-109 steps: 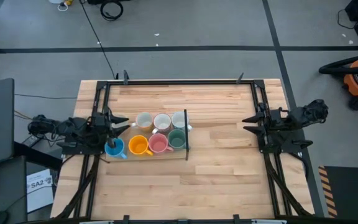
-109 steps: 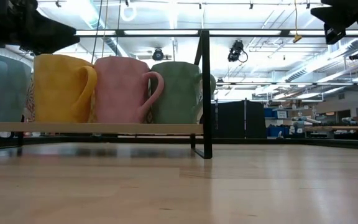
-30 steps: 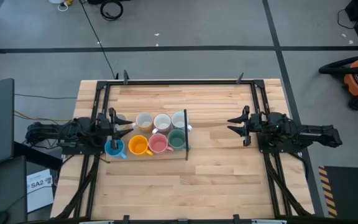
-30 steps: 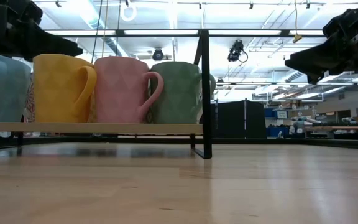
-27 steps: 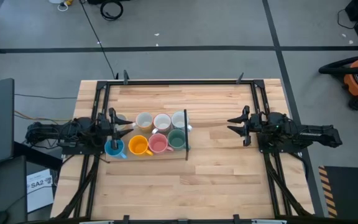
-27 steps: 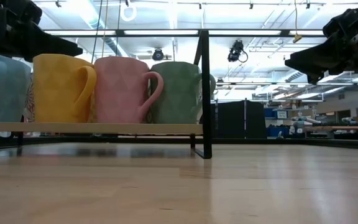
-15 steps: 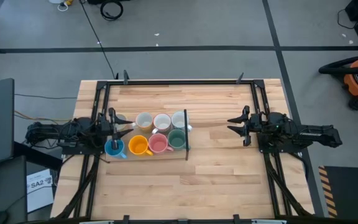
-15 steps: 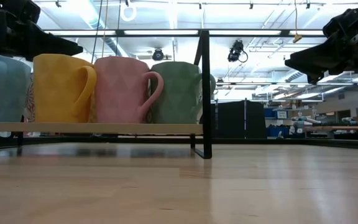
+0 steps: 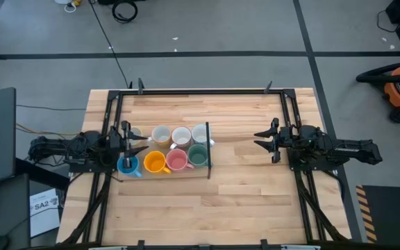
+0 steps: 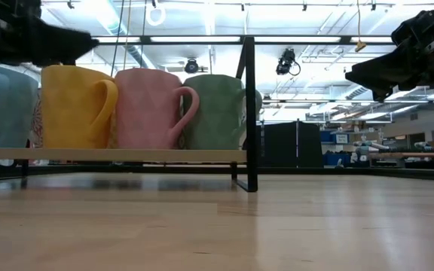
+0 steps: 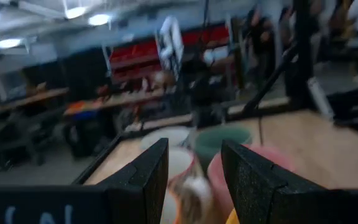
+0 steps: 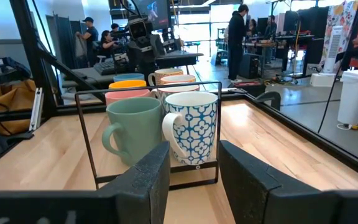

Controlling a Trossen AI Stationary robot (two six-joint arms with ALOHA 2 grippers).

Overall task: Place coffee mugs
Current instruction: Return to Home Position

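Pretty much done: the coffee mugs [image 9: 176,148] all sit on the shelf [image 10: 126,154] near the desk's [image 9: 242,201] left edge. Left gripper [image 9: 139,141] and right gripper [image 9: 257,139] are both spread, empty.

A white sheet [image 9: 45,205] reads "SA2".

Coffee mugs [image 9: 176,160] upright, two rows on shelf [image 10: 126,154].

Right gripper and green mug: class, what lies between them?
High view: between right gripper and green mug, only the shelf's black end frame and bare table. Left gripper: shelf's other end.
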